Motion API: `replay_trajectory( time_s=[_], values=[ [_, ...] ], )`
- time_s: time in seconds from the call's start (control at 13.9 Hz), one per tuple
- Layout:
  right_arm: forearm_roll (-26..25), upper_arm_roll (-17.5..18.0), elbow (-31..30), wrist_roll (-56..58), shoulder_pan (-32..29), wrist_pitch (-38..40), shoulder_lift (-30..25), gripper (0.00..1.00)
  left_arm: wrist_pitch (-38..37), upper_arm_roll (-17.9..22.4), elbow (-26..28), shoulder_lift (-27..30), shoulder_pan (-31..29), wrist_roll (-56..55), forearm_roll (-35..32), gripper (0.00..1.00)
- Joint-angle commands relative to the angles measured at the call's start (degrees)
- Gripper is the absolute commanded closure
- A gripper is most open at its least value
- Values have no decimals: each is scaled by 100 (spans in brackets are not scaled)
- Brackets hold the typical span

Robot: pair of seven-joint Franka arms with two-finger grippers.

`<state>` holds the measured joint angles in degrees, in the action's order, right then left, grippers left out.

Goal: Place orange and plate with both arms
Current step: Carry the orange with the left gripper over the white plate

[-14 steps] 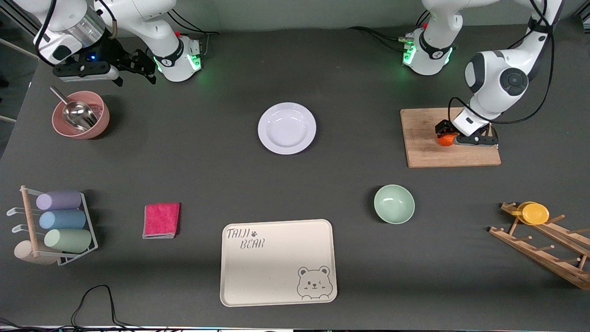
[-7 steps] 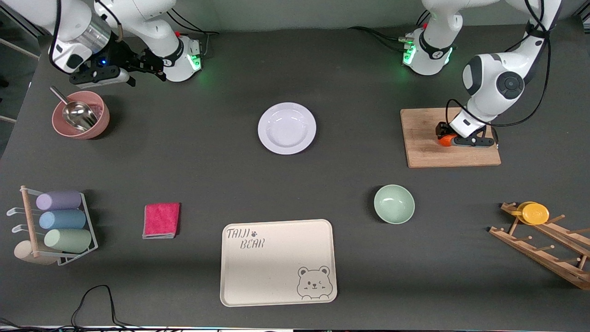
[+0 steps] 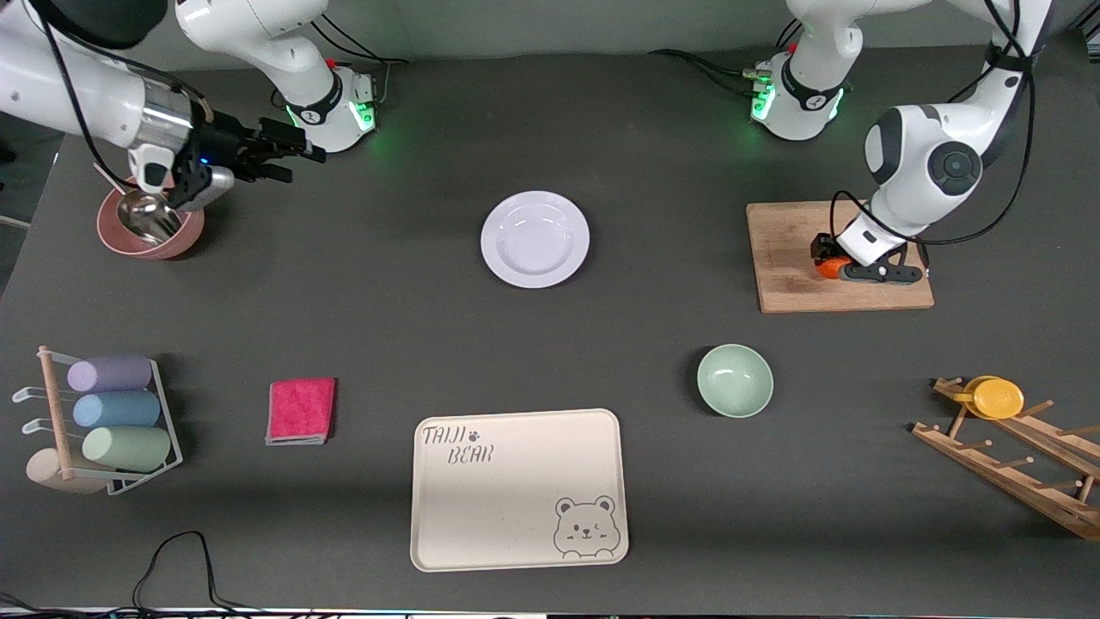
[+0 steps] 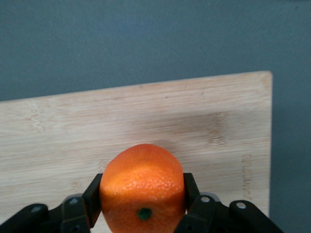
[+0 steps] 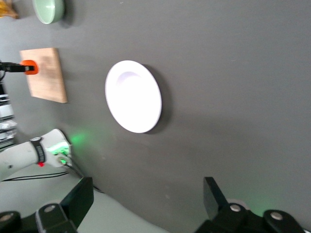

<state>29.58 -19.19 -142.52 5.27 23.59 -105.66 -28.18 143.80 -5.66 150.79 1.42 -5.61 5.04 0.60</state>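
The orange [image 3: 828, 267] sits on the wooden cutting board [image 3: 791, 258] toward the left arm's end of the table. My left gripper [image 3: 827, 262] is shut on the orange [image 4: 142, 189], with one finger on each side of it, just over the board [image 4: 146, 116]. The white plate [image 3: 534, 238] lies on the table mat midway between the arms and also shows in the right wrist view [image 5: 132, 96]. My right gripper [image 3: 301, 155] is open and empty in the air, beside the pink bowl [image 3: 185, 232] and near the right arm's base.
The pink bowl holds a metal scoop [image 3: 142, 211]. A mint-green bowl [image 3: 734, 380], a cream bear-printed tray [image 3: 518, 488] and a pink cloth [image 3: 301, 410] lie nearer the front camera. A cup rack [image 3: 103, 421] and a wooden peg rack [image 3: 1014, 447] with a yellow cup [image 3: 997, 397] stand at the table's ends.
My right gripper has swung down and toward the plate's side, from over the table edge to beside the pink bowl. My left gripper has stayed on the orange and shifted only slightly.
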Motion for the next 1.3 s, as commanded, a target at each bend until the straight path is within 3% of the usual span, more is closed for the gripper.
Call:
replay_trajectory(
  time_s=[0.0,0.14,0.43,0.65,0.87,1.08,1.23],
  values=[
    [783,-110,-310,902,50,-245,347,0,-1385,-171,-793,350,139,-230,63,100],
    [1442,-356,-504,1666,50,-280,725,0,-2361,-531,-1487,455,288,-931,106,100],
    [2682,-401,-794,3309,50,-377,1673,0,-4259,-971,-2990,438,604,-1750,789,100],
    [3605,-463,-891,4864,50,-324,2648,0,-4905,-1707,-3774,429,676,-3075,932,100],
    [4361,-463,-883,6044,32,-219,3484,0,-4670,-2569,-4118,316,702,-4157,1318,100],
    [4994,-463,-856,6792,-12,9,4179,0,-3539,-3580,-4163,-53,755,-5492,1276,100],
    [5311,-463,-856,6943,-12,115,4435,0,-2765,-3907,-4189,-526,1034,-6187,988,100]
  ],
)
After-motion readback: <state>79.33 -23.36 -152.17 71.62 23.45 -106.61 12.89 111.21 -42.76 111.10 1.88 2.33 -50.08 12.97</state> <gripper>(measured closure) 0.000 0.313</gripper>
